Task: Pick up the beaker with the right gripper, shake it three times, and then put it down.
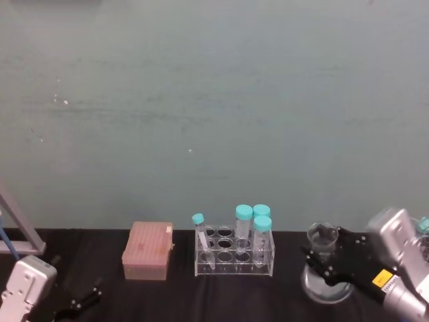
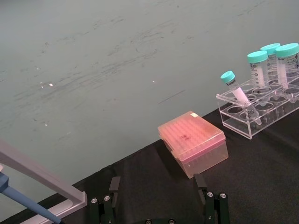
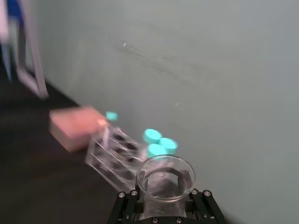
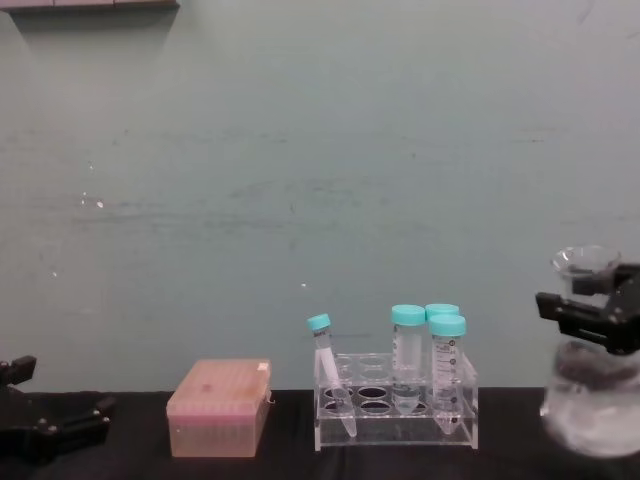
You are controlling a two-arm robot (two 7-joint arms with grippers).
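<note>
so far, the beaker (image 4: pixel 592 415) was pinched at its neck by the right gripper (image 4: pixel 585 318), low beside the tube rack (image 4: pixel 395 400). 3 shakes and the set-down were likely left. the left gripper (image 2: pixel 159 205) was parked, jaws spread.

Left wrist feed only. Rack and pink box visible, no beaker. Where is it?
Observer: The beaker is right of the tube rack, near the table's right end.
Operator: Right pincer on it?
Observer: Yes, the right pincer is closed around its neck, just under the rim.
Operator: And my left arm?
Observer: The left pincer sits low over the table's left end, left of the pink box.
</note>
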